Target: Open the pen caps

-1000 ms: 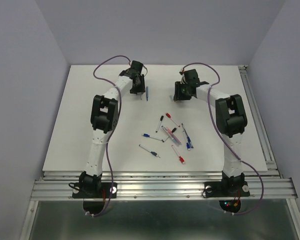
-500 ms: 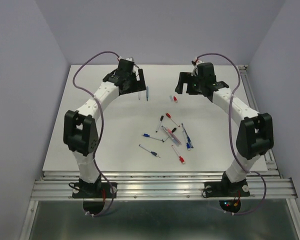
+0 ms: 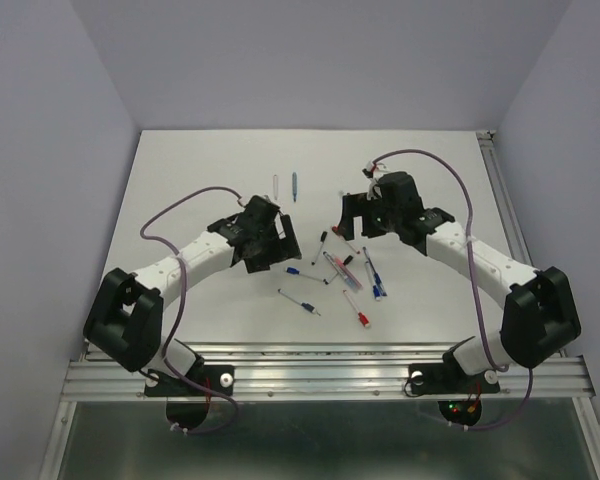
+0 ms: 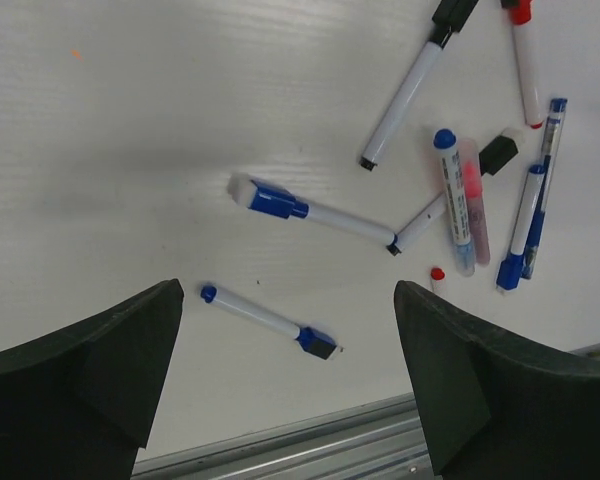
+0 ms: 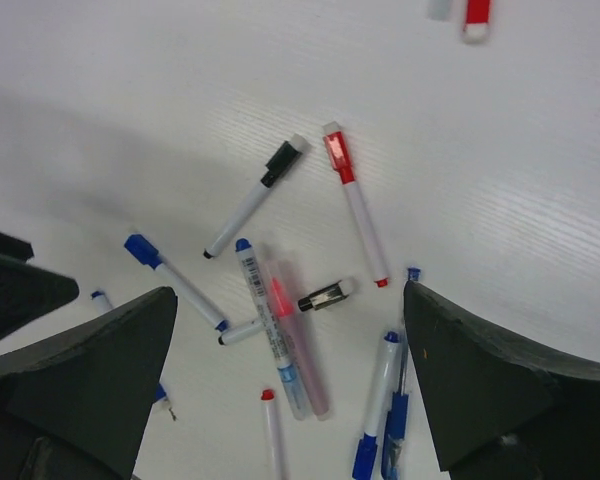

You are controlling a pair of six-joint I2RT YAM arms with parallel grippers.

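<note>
Several pens lie scattered mid-table (image 3: 342, 272), most with pen caps on: a blue cap (image 4: 277, 202), a black cap (image 5: 283, 156), a red cap (image 5: 337, 155). One loose red cap (image 5: 477, 17) lies farther back, beside a white piece. A bare white barrel (image 3: 276, 187) and a blue piece (image 3: 294, 186) lie side by side at the back. My left gripper (image 3: 283, 243) (image 4: 288, 325) hovers open just left of the cluster, above a blue pen (image 4: 265, 318). My right gripper (image 3: 352, 222) (image 5: 288, 310) hovers open over the cluster's far side. Neither holds anything.
An aluminium rail (image 3: 330, 372) runs along the table's near edge and shows close below the left fingers (image 4: 380, 445). Another rail (image 3: 512, 225) lines the right edge. Purple walls enclose the white table (image 3: 180, 190) on three sides.
Both arms have pulled back from the far part of the table toward the pen cluster. Both grippers opened wide, leaving the white barrel, blue piece and red cap lying at the back.
</note>
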